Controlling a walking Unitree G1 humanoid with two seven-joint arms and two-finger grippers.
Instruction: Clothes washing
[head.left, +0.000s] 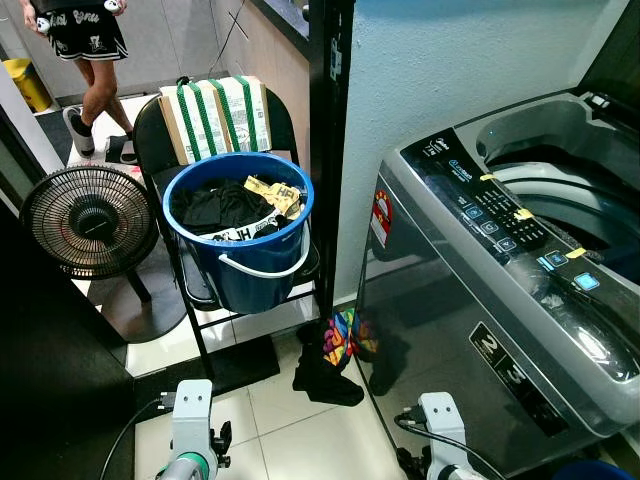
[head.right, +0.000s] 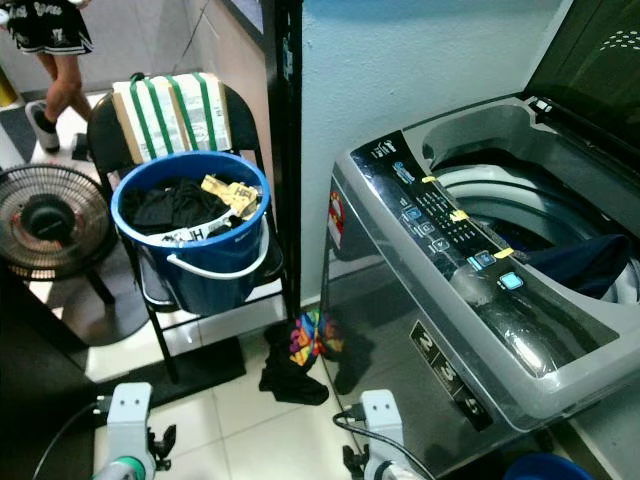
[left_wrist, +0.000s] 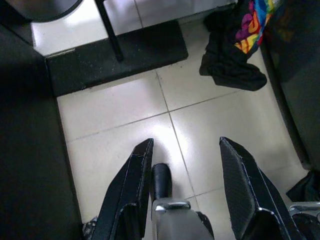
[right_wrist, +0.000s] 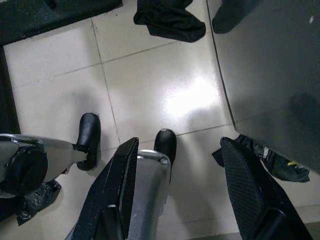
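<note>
Both grippers hang low over the white tile floor (left_wrist: 125, 115) beside the washing machine (head.left: 470, 330), left gripper (left_wrist: 186, 150) and right gripper (right_wrist: 177, 147) each with fingers spread apart and holding nothing. A dark garment with a multicoloured patch (head.left: 335, 365) lies on the floor touching the machine's front corner. Further from the machine, a blue bucket (head.left: 240, 245) of dark clothes sits on a black chair (head.left: 195, 290); something dark, possibly fabric, lies in the open drum (head.right: 580, 262).

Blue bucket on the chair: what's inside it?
The blue bucket holds dark clothes heaped near the rim, with a yellow printed piece on top. Whatever lies beneath that heap is covered.
</note>
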